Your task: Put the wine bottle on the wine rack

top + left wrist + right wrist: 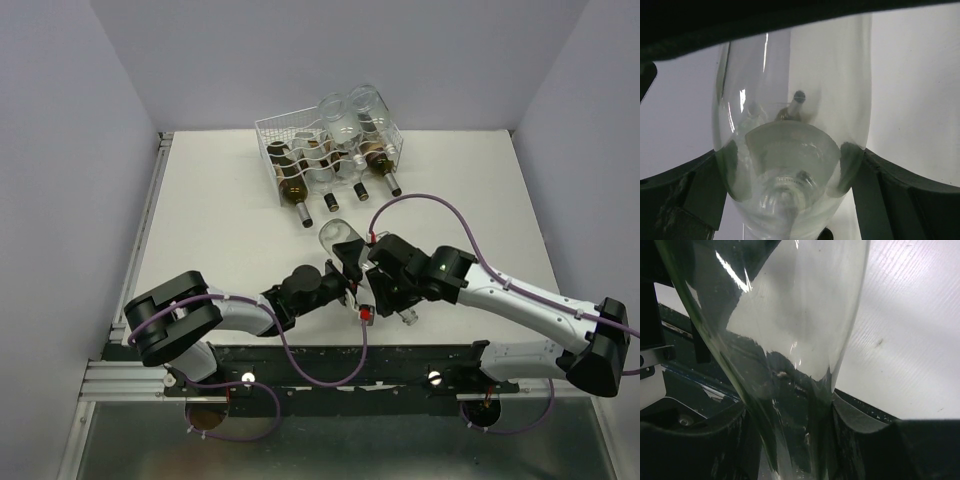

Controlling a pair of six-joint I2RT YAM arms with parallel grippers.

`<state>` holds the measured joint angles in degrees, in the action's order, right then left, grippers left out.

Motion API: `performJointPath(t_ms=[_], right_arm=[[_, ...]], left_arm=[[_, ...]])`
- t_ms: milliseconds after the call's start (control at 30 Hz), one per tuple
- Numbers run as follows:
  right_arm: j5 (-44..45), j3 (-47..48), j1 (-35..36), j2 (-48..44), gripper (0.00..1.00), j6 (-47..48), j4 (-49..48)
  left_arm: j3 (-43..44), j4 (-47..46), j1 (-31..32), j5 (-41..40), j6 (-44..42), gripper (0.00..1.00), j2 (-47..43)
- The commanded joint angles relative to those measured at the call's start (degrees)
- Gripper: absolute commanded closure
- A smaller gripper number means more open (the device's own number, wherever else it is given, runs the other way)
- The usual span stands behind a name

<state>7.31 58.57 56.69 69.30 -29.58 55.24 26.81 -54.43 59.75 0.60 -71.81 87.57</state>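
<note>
Near the front of the table [220, 230], well apart from the wine rack [275, 128], your left gripper [347, 265] and right gripper [378, 270] both clasp the wine bottle [338, 237], so open the left gripper and leave the bottle to the right one.

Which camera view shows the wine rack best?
The top external view: the whole wine rack shows there, holding several bottles. In both wrist views the clear bottle fills the picture; no rack is visible.

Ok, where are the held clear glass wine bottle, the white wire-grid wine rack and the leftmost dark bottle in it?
clear glass wine bottle [338, 238]: top view, its base end.
white wire-grid wine rack [283, 128]: top view, back-left wall.
leftmost dark bottle [291, 183]: top view, its body.
</note>
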Motion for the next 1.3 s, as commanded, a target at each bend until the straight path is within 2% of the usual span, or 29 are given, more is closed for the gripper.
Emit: performJointPath(t_ms=[0,100,200,233,300,333,433,467,500,533,633,933,1167,1267], right_arm=[[-0.1,-0.3,0.3,1.0,0.76,-1.4,0.3],[0.2,0.3,0.2,2.3,0.99,-1.3,0.1],[0.7,0.3,0.2,2.7,0.99,-1.4,-0.3],[0.9,0.2,0.3,2.3,0.99,-1.4,-0.7],[2.5,0.2,0.3,1.4,1.0,-1.8,-1.0],[3.4,0.4,0.3,0.9,0.99,-1.7,-1.2],[5.6,1.4,0.3,-0.1,0.99,-1.9,-1.2],[6.3,1.6,0.2,-0.3,0.99,-1.9,-1.1],[6.7,1.9,0.2,-0.5,1.0,-1.6,-1.1],[7.3,2.4,0.3,-0.4,1.0,-1.5,-0.7],[10.9,3.5,0.3,-1.4,1.0,-1.6,0.0],[19.0,6.6,0.3,-4.5,0.99,0.0,1.5],[21.8,7.7,0.2,-5.9,1.0,0.6,0.1],[24.0,7.8,0.2,-6.5,1.0,0.3,-1.1]], left_arm=[[4.9,-9.4,-0.3,-4.3,-1.2,1.0,-1.5],[4.7,-9.5,-0.5,-4.6,-1.1,1.0,-1.7],[4.7,-9.4,-0.4,-5.6,-1.8,1.0,-1.3],[4.8,-9.4,-0.4,-6.1,-2.4,0.94,-1.0],[4.7,-9.9,-0.4,-6.9,-2.9,0.69,-0.2],[4.4,-10.1,-0.4,-7.2,-3.5,0.53,0.0],[3.9,-10.0,-0.3,-7.1,-4.4,0.25,0.3],[3.8,-9.4,-0.2,-6.8,-4.5,0.12,0.2],[3.6,-8.9,-0.1,-6.6,-4.7,0.04,-0.1],[3.3,-7.9,0.0,-6.4,-5.0,0.01,-0.2],[2.3,-2.4,0.8,-7.2,-7.7,0.01,-1.3],[-1.3,6.3,3.0,-8.3,-5.3,0.01,-6.8],[-3.0,5.0,4.4,-12.5,-4.2,0.01,-7.8],[-0.6,12.5,4.9,-17.6,0.5,0.01,-10.2]])
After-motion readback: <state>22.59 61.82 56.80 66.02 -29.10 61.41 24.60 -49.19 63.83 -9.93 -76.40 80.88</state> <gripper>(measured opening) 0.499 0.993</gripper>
